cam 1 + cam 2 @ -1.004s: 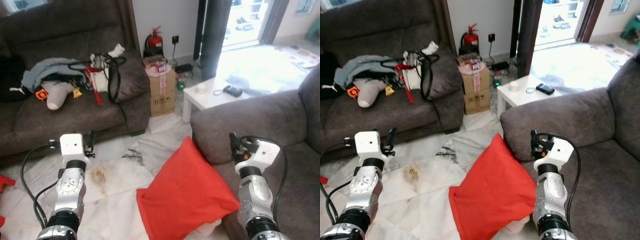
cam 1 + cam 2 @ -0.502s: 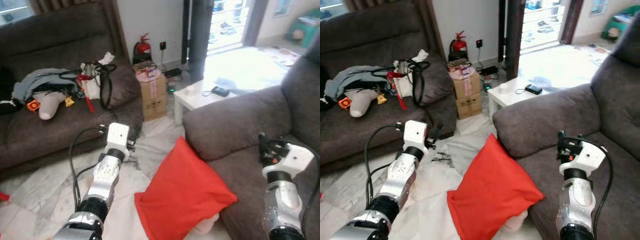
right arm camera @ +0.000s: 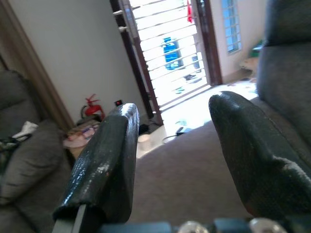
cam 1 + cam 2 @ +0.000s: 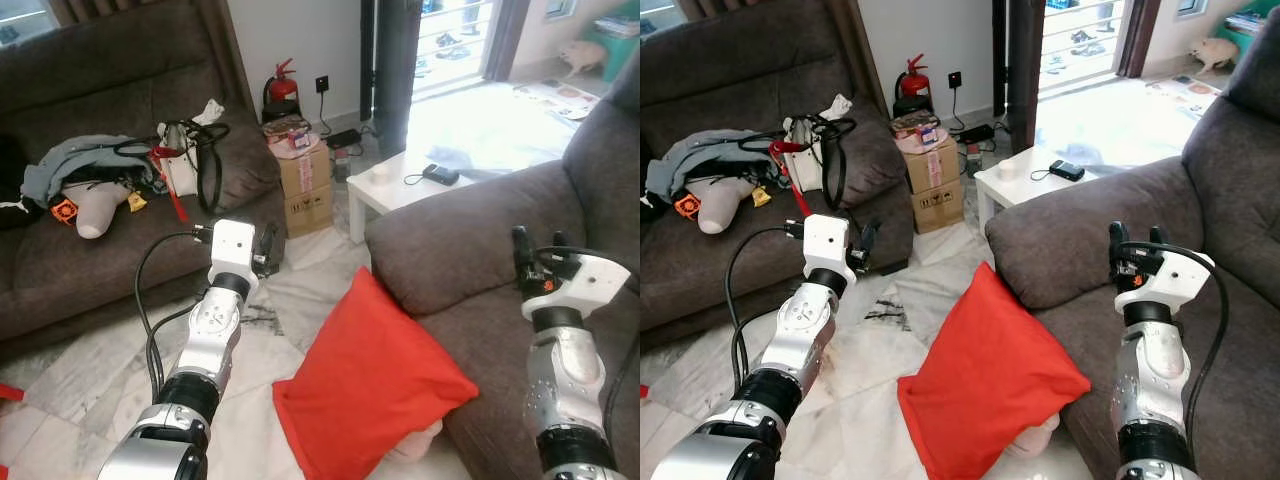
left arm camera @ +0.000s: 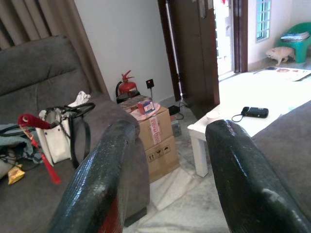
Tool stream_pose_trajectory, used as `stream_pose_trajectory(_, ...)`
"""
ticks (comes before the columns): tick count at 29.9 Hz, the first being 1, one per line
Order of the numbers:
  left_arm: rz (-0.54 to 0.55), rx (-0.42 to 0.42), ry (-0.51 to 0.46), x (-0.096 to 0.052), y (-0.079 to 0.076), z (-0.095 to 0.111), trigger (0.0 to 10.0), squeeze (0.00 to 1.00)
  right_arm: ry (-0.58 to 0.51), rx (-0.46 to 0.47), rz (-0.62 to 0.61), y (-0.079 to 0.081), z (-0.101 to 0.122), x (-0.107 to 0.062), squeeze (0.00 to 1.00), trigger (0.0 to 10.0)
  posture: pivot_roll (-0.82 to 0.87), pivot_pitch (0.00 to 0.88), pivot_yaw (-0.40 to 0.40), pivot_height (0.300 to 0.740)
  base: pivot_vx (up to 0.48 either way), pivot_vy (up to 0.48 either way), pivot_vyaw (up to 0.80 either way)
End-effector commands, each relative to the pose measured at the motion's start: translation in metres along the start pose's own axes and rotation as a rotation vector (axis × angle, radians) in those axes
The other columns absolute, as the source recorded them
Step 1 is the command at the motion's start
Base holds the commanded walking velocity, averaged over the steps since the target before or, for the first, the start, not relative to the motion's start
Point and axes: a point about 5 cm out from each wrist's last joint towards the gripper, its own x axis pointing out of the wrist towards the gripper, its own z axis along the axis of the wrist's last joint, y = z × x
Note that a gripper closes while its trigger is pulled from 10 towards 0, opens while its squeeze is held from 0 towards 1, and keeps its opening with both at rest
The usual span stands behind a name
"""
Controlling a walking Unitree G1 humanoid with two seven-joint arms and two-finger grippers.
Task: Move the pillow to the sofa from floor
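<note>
Both grippers spread wide and empty: the left gripper [image 4: 267, 247] raised over the marble floor [image 4: 90, 370], the right gripper [image 4: 535, 256] above the sofa [image 4: 450, 250] seat. The red pillow [image 4: 370, 385] stands tilted on the floor against the sofa's front, top corner pointing up

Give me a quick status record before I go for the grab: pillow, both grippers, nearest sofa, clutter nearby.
pillow: red pillow, on the floor, leaning against the front of the sofa
sofa: grey sofa on the robot's right
left gripper: left gripper open, raised above the floor, apart from the pillow
right gripper: right gripper open, raised over the sofa seat, holding nothing
nearby: cardboard box, white side table
</note>
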Motion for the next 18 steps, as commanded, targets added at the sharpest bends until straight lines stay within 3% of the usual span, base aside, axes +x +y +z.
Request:
stream_pose_trajectory(1, 0.041, 0.012, 0.006, -0.006, 0.013, -0.004, 10.0, 0.0, 0.027, 0.015, 0.05, 0.012, -0.005, 0.003, 0.0, 10.0, -0.13, 0.0, 0.094, 0.74, 0.0, 0.0, 0.0)
stream_pose_trajectory(4, 0.061, 0.017, 0.017, -0.011, 0.018, -0.007, 10.0, 0.0, 0.052, 0.013, 0.079, 0.019, -0.011, 0.002, 0.0, 10.0, -0.12, 0.0, 0.094, 0.74, 0.0, 0.0, 0.0)
stream_pose_trajectory(9, 0.1, 0.004, 0.005, -0.02, 0.025, -0.006, 10.0, 0.0, 0.059, 0.08, 0.196, 0.053, -0.013, 0.015, 0.0, 10.0, -0.05, 0.0, 0.076, 0.74, 0.0, 0.0, 0.0)
stream_pose_trajectory(12, 0.11, 0.007, -0.006, -0.022, 0.027, -0.004, 10.0, 0.0, 0.053, 0.098, 0.229, 0.065, -0.011, 0.02, 0.0, 10.0, -0.02, 0.0, 0.062, 0.74, 0.0, 0.0, 0.0)
stream_pose_trajectory(14, 0.144, 0.007, -0.021, -0.026, 0.036, -0.002, 10.0, 0.0, 0.05, 0.123, 0.26, 0.079, -0.012, 0.022, 0.0, 10.0, 0.02, 0.0, 0.052, 0.74, 0.0, 0.0, 0.0)
stream_pose_trajectory(18, 0.164, 0.015, -0.038, -0.036, 0.045, 0.002, 10.0, 0.0, 0.046, 0.143, 0.299, 0.091, -0.012, 0.022, 0.0, 10.0, 0.06, 0.0, 0.031, 0.74, 0.0, 0.0, 0.0)
